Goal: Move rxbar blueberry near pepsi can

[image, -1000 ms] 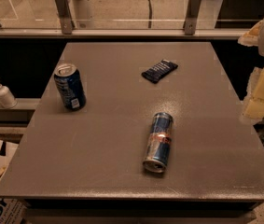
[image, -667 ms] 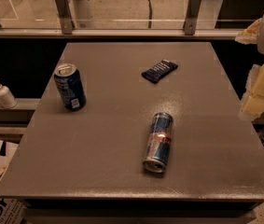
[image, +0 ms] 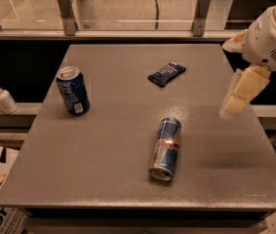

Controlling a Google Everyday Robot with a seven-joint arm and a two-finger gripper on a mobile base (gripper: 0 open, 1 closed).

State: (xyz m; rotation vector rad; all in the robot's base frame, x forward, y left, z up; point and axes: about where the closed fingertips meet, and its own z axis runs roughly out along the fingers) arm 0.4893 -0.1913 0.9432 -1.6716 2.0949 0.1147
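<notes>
The rxbar blueberry (image: 166, 73), a flat dark navy wrapper, lies on the far middle of the grey table (image: 118, 179). The pepsi can (image: 72, 90) stands upright near the table's left edge, well left of the bar. My gripper (image: 238, 95) hangs over the table's right edge, to the right of and nearer than the bar, and touches nothing.
A slim blue-and-silver can with a red mark (image: 166, 148) lies on its side at the middle front of the table. A white pump bottle (image: 3, 97) stands on a ledge left of the table. A glass railing (image: 128, 13) runs behind.
My arm and gripper have moved left, from beyond the table's right edge to over it. The bar and both cans have not moved.
</notes>
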